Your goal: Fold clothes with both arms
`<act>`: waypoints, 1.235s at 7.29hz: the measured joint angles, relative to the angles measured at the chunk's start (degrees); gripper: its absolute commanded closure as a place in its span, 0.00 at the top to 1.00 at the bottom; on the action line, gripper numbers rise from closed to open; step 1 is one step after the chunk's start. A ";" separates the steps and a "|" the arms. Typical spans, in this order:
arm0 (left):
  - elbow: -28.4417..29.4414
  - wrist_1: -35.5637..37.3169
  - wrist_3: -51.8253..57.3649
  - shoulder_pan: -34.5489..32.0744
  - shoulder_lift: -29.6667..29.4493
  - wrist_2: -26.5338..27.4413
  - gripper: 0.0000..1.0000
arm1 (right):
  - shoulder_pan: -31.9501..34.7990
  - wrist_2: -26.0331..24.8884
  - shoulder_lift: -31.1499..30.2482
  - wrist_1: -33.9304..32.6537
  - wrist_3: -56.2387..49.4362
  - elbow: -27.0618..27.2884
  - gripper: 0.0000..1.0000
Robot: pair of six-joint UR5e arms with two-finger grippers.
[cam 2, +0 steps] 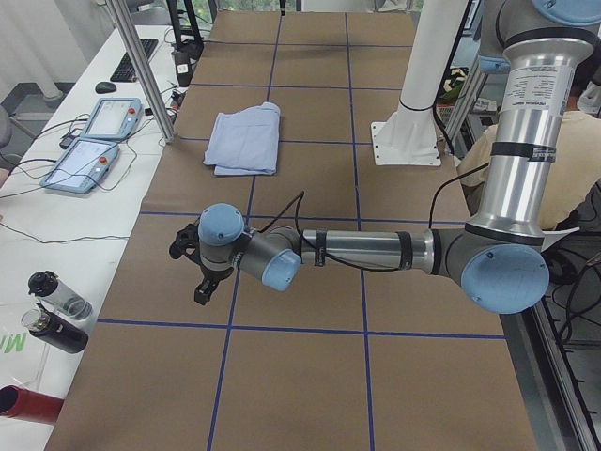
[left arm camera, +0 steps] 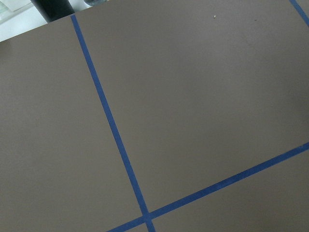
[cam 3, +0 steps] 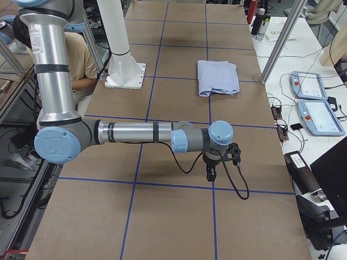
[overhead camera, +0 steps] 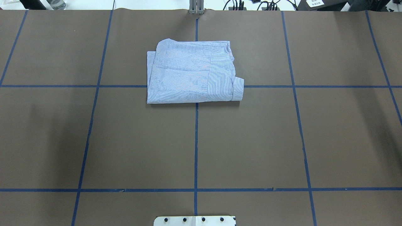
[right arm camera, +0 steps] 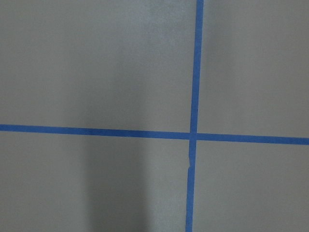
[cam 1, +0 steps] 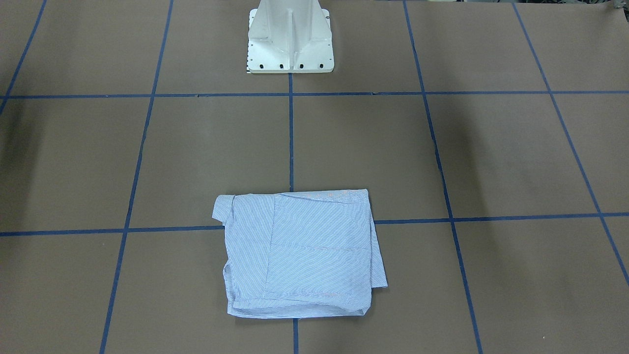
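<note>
The light blue-and-white pinstriped shirt (cam 1: 300, 255) lies folded into a rough rectangle on the brown table, on the centre line at the side far from the robot's base; it also shows in the overhead view (overhead camera: 188, 73) and in both side views (cam 2: 246, 141) (cam 3: 218, 77). One cuff sticks out at a corner (overhead camera: 238, 88). Neither arm is in the overhead or front views. The left gripper (cam 2: 202, 282) hangs over bare table far from the shirt, as does the right gripper (cam 3: 210, 173). Both are open. Both wrist views show only table and blue tape, except for a bit of the side bench and bottles in the left one.
The white pedestal base (cam 1: 290, 39) stands at the robot's edge of the table. Blue tape lines (overhead camera: 196, 141) divide the brown surface into squares. Two teach pendants (cam 2: 94, 141), bottles (cam 2: 52, 310) and a metal post (cam 2: 141, 66) sit on the side bench beyond the table.
</note>
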 measured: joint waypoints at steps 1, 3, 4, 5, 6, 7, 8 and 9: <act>-0.33 0.46 0.25 -0.03 -0.08 -0.14 1.00 | 0.42 -0.73 -0.37 -3.74 0.06 3.09 1.00; -1.38 0.54 0.62 -0.03 -0.26 -0.38 1.00 | 0.36 -2.69 -1.06 -5.65 0.39 6.12 1.00; -2.19 0.33 0.60 -0.02 0.01 -0.26 1.00 | 0.30 -3.44 -0.96 -5.65 0.52 7.18 1.00; -3.04 -0.08 0.50 -0.02 0.59 -0.06 1.00 | 0.28 -4.25 -0.95 -5.62 0.62 8.17 1.00; -3.76 -0.25 0.34 0.01 0.79 0.06 1.00 | 0.23 -4.62 -0.89 -5.61 0.75 8.73 1.00; -4.37 -0.27 0.14 0.05 0.67 -0.02 1.00 | 0.11 -4.68 -0.79 -5.61 0.84 9.00 1.00; -4.83 -0.27 0.06 0.05 0.62 -0.29 1.00 | -0.21 -4.58 -0.67 -5.60 0.90 9.12 1.00; -5.08 -0.26 0.06 0.08 0.59 -0.43 1.00 | -0.55 -4.10 -0.60 -5.58 0.93 9.23 1.00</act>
